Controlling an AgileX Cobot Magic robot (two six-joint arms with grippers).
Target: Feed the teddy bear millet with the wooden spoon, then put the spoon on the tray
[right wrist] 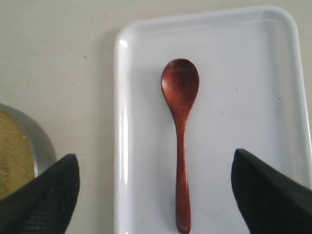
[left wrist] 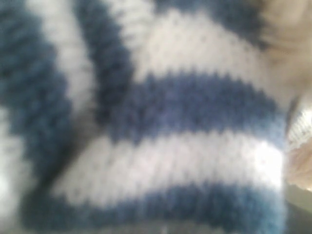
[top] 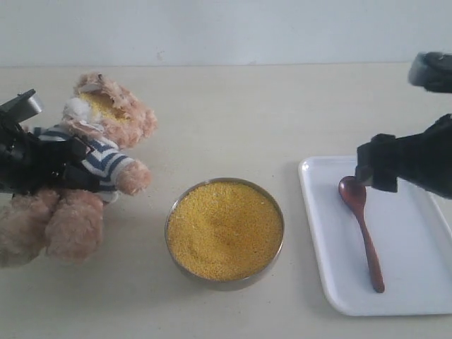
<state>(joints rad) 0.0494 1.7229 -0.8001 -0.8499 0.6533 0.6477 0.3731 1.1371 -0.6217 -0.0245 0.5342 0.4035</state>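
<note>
At the right of the frame, a dark reddish-brown wooden spoon [top: 365, 233] [right wrist: 181, 146] lies on a white rectangular tray [top: 417, 240] [right wrist: 141, 97]. The right gripper [top: 378, 173] [right wrist: 155, 195] hangs over it, black fingers [right wrist: 268, 195] spread wide, holding nothing. Fine yellow millet [top: 224, 227] fills a round metal bowl [top: 227, 284] at the centre of the desk [top: 233, 113]. At left, the left gripper [top: 74, 166] meets the striped shirt of a fluffy light-brown teddy bear [top: 116, 116] [left wrist: 185, 107]; how its fingers stand I cannot tell.
</note>
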